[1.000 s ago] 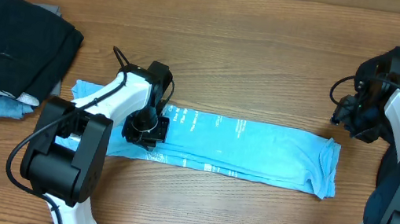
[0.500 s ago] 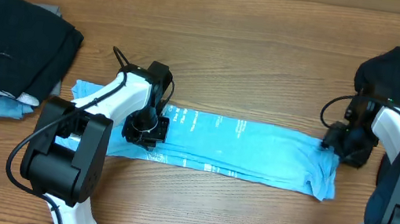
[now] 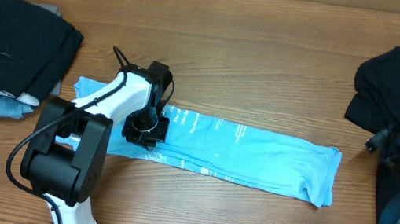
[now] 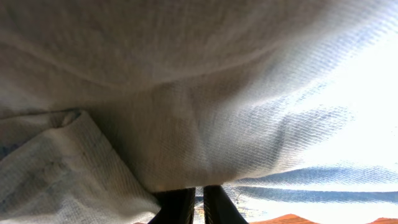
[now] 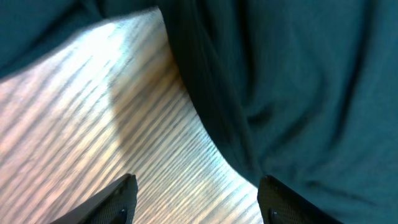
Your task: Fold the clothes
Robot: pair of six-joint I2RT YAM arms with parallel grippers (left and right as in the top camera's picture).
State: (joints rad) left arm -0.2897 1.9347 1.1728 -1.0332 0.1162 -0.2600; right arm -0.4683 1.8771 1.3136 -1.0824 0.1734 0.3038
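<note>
The clothes, a light blue T-shirt [image 3: 257, 156] with white lettering, lie folded into a long band across the table. My left gripper [image 3: 142, 129] sits on the band's left part, shut on the fabric. In the left wrist view the pale cloth [image 4: 186, 93] drapes over the gripper [image 4: 198, 205] and its fingers stand almost together. My right gripper [image 3: 376, 144] is off the band's right end, at the edge of a black shirt. In the right wrist view it [image 5: 198, 190] is open above bare wood, with nothing between its fingers.
A plain black shirt [image 3: 394, 85] lies crumpled at the right edge and fills much of the right wrist view [image 5: 298, 81]. A pile of folded dark garments [image 3: 12, 40] sits at the far left. The wooden table [image 3: 255, 65] shows behind the band.
My right gripper has left the T-shirt's right end and moved right toward the black shirt, opening wider. The band's right end now lies slightly lower. The left arm has not moved.
</note>
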